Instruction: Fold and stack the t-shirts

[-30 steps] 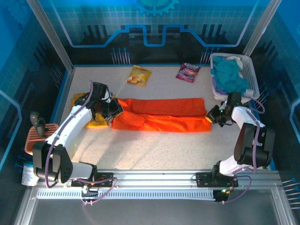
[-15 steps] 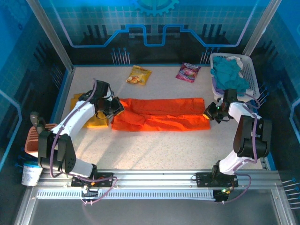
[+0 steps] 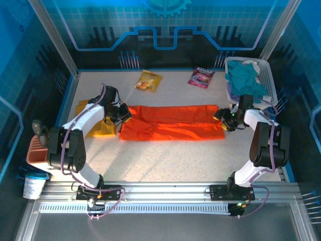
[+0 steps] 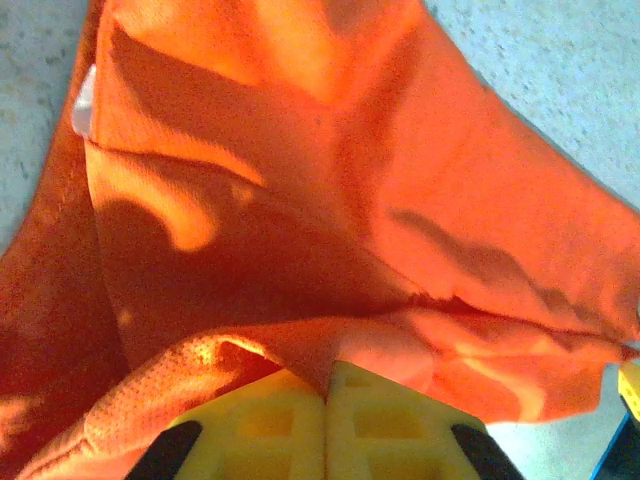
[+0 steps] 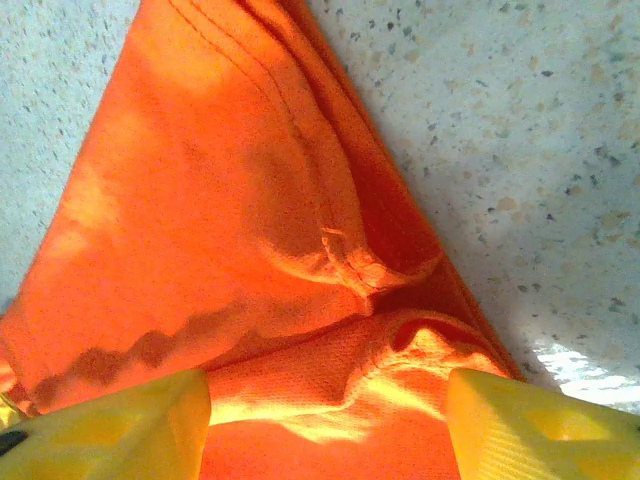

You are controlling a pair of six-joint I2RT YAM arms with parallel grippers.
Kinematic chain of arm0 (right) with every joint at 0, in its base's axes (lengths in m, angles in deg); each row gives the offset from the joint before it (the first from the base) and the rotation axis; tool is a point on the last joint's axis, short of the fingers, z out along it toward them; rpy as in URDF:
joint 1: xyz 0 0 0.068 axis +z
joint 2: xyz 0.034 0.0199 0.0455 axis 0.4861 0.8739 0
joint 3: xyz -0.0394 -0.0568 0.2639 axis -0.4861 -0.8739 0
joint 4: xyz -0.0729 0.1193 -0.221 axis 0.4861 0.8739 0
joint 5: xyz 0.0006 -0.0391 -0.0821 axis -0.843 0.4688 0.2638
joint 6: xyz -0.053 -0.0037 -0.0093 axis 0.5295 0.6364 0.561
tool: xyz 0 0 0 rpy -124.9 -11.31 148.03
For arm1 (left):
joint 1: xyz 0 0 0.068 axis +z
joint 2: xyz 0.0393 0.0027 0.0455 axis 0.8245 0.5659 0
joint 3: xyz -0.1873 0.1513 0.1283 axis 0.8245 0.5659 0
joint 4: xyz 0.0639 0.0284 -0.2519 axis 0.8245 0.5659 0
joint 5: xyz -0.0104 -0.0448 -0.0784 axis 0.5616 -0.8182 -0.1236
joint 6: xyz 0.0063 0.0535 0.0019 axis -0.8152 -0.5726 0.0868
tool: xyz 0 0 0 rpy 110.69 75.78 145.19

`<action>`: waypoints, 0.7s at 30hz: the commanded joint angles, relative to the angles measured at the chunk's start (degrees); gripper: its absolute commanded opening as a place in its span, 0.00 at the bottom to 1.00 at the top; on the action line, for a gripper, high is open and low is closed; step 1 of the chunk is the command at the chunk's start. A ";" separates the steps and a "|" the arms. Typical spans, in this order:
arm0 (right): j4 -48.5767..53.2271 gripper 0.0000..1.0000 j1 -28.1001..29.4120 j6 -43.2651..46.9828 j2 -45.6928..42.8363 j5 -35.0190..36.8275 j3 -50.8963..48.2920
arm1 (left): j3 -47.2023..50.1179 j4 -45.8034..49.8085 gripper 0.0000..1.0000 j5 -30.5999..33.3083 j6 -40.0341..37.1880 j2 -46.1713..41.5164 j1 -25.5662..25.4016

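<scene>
Orange t-shirt (image 3: 173,123), soft, light and limp, lies as a long folded strip across the bench (image 3: 175,160); it is best taken at corners or hems. Left gripper (image 3: 120,116) at its left end, fingers (image 4: 270,430) pressed together, apparently pinching a fold; right gripper (image 3: 220,119) at its right corner, fingers (image 5: 110,425) spread wide astride the bunched hem. Mustard t-shirt (image 3: 100,129) lies just beside the left end. Basket (image 3: 268,80), far right, holds teal cloth (image 3: 245,83)
</scene>
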 commanded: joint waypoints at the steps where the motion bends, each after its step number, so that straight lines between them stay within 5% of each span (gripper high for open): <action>1: -1.33 0.69 0.86 0.04 -3.11 -2.29 -1.92 | -3.35 -3.39 0.27 -1.25 -0.60 4.66 2.49; 3: -1.59 0.72 0.94 0.17 -4.54 -2.65 -3.09 | -5.42 -3.91 0.45 -4.23 -0.65 8.44 4.33; 6: -2.32 0.73 1.28 0.26 -6.93 -3.18 -5.85 | -7.48 -3.14 0.56 -5.74 -0.93 9.70 5.24; 12: -3.38 0.75 2.29 0.07 -12.81 -2.48 -10.30 | -2.95 -2.45 0.60 -6.58 0.09 1.71 4.40; 21: -0.14 0.78 2.69 0.96 -17.56 -1.99 -10.89 | 15.27 -10.80 0.63 -0.60 10.84 -13.87 -6.45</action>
